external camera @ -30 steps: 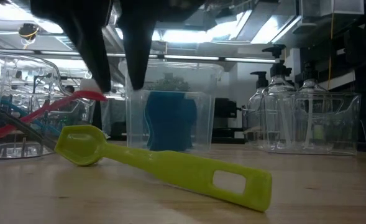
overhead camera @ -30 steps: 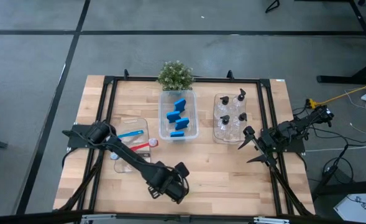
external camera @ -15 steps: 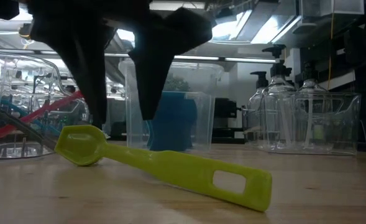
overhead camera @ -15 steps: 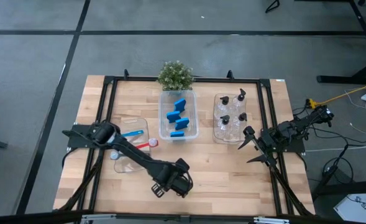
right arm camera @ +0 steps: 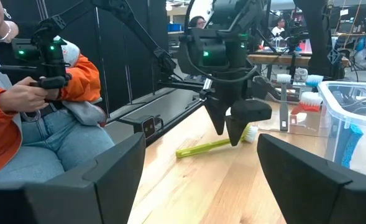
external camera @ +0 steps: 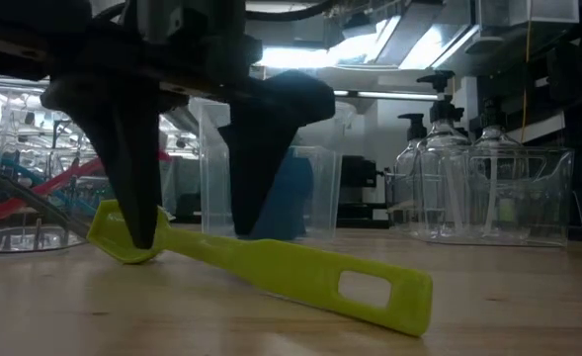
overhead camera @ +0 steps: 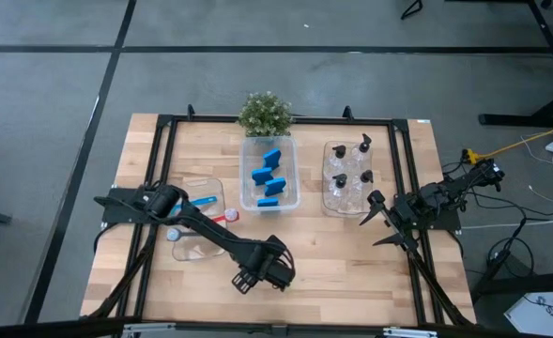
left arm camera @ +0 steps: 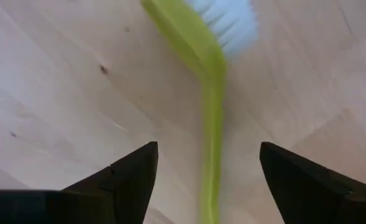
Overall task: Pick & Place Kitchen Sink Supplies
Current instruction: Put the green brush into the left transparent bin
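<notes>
A yellow-green brush (external camera: 300,277) lies flat on the wooden table near its front edge. Its white bristle head (left arm camera: 232,25) rests on the wood. My left gripper (external camera: 194,240) points down over it, open. One finger stands on either side of the handle (left arm camera: 210,124), close to the head, and the wrist view shows a gap on both sides. In the high view my left gripper (overhead camera: 262,272) covers the brush. My right gripper (overhead camera: 377,221) waits open at the table's right edge, nothing between its fingers.
Three clear bins stand behind. One at the left (overhead camera: 199,211) holds a red and a blue brush, the middle one (overhead camera: 270,178) holds blue sponges, and the right one (overhead camera: 351,178) holds pump bottles. A potted plant (overhead camera: 265,113) stands at the far edge. A seated person (right arm camera: 21,106) is beyond the table.
My left gripper has come down toward the yellow-green brush. It has rolled somewhat. Its fingers have opened wider and now stand on either side of the handle. The brush has not moved.
</notes>
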Controlling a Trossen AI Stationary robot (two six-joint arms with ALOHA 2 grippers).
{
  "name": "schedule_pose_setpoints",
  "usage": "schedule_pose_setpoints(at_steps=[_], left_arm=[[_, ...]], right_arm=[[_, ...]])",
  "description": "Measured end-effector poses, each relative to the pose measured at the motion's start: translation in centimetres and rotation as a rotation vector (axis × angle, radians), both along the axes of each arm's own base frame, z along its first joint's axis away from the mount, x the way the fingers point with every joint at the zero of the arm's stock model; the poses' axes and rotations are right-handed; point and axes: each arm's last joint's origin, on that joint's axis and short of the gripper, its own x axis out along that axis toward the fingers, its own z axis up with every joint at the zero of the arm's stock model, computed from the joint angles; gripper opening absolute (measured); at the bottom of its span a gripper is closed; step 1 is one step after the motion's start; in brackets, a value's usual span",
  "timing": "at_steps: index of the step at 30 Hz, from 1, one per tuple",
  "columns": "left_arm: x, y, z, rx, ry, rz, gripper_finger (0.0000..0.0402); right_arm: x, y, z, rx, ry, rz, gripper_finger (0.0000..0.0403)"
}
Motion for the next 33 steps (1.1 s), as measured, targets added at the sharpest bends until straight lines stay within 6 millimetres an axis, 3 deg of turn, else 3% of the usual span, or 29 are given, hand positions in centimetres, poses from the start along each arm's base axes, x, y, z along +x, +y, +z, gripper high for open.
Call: schedule_pose_setpoints(at_steps=[5,11,27,30,33], left_arm=[[-0.4,0.2,-1.2,0.009,0.018,-0.002,0.0263],[-0.6,0.3,-1.9,-0.002,0.011,-0.004,0.0219],[-0.6,0.3,-2.1,0.017,0.002,-0.126,0.0021],[-0.4,0.3,-2.1,0.049,-0.021,-0.182,0.0016],[-0.2,0.5,-2.1,0.170,-0.045,-0.377,0.0024]], right_arm=[[0.0,0.0,0.0,0.000,0.000,-0.001,0.0308],[0.0,0.0,0.0,0.000,0.000,0.000,0.0308],[0.0,0.0,0.0,-0.002,-0.001,-0.001,0.0308],[0.0,0.0,0.0,0.000,0.000,0.000,0.0308],[0.0,0.0,0.0,-0.002,-0.001,0.000,0.0308]])
